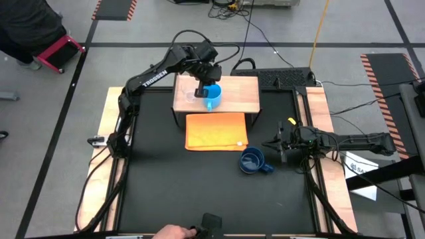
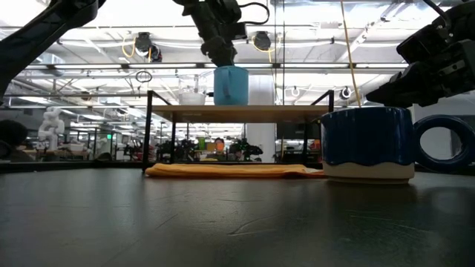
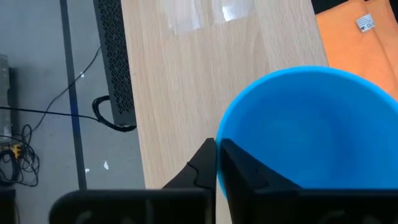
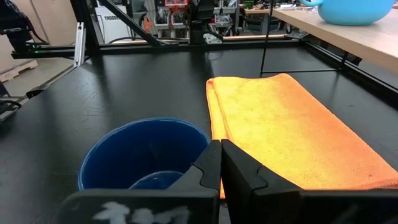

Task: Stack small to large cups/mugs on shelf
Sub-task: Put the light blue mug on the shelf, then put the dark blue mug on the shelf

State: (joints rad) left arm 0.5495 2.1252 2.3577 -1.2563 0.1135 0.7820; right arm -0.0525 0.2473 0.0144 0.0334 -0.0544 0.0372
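The light-blue mug (image 1: 212, 96) is upright on the light-wood shelf (image 1: 239, 99), and my left gripper (image 1: 200, 90) is shut on it from above. In the low view the mug (image 2: 231, 85) meets the shelf board (image 2: 297, 111). The tiny clear glass cup (image 1: 190, 97) stands on its base on the shelf just left of the mug. On the black table, near the orange cloth's right corner, sits the dark-blue mug (image 1: 252, 161). Beside it, at the table's right, my right gripper (image 4: 220, 165) is shut on nothing. My left gripper pinches the light-blue mug's rim (image 3: 219, 140) on its far-left side, with one finger (image 3: 245, 171) inside the mug and the other (image 3: 200, 169) outside. The fingers slant steeply down from above. The mug is upright with its base at the shelf board (image 2: 231, 104).
A folded orange cloth (image 1: 216, 131) lies on the table in front of the shelf. A black device (image 1: 282, 76) sits behind the shelf at the far edge. A person's hand (image 1: 174, 231) shows at the table's near edge.
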